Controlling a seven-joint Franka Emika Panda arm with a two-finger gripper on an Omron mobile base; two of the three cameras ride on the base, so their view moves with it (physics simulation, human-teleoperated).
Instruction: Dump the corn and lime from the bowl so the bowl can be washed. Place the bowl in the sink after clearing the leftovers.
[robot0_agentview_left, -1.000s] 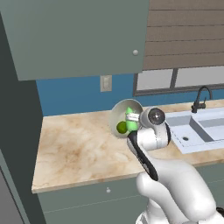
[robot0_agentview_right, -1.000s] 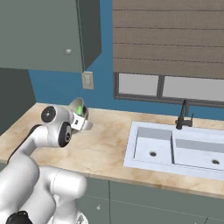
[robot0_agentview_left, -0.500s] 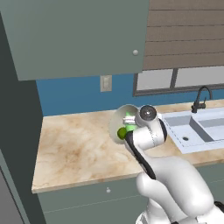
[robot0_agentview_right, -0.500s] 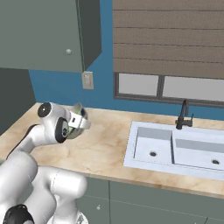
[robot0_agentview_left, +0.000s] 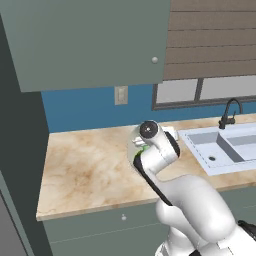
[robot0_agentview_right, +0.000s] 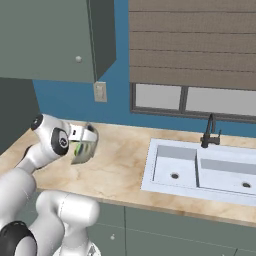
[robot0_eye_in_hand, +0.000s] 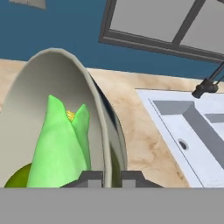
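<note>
**Two greens inside a tipped bowl, held above the table**

Two dark fingertips (robot0_eye_in_hand: 92, 178) of the hand (robot0_eye_in_hand: 112, 178) pinch the rim of the bowl (robot0_eye_in_hand: 41, 100), one on each side of its wall, so the hand is closed narrow on the rim. In the hand view the bowl stands steeply on edge, its pale rim arching up over the hollow. Inside lies the corn (robot0_eye_in_hand: 61, 140), a bright-green cob with a yellow speck near its tip, resting against the inner wall. Just beside it, low at the left, a sliver of the dark olive lime (robot0_eye_in_hand: 16, 176) peeks out.

From the right base view the bowl (robot0_agentview_right: 85, 146) hangs at the end of the arm, tilted with its opening turned sideways, clear above the marbled table (robot0_agentview_right: 117, 167). In the left base view the arm's wrist covers most of the bowl (robot0_agentview_left: 136, 145).

Well off to the right, the sink (robot0_agentview_right: 200, 170) is set into the table, with its black faucet (robot0_agentview_right: 210, 131) at the back.
</note>
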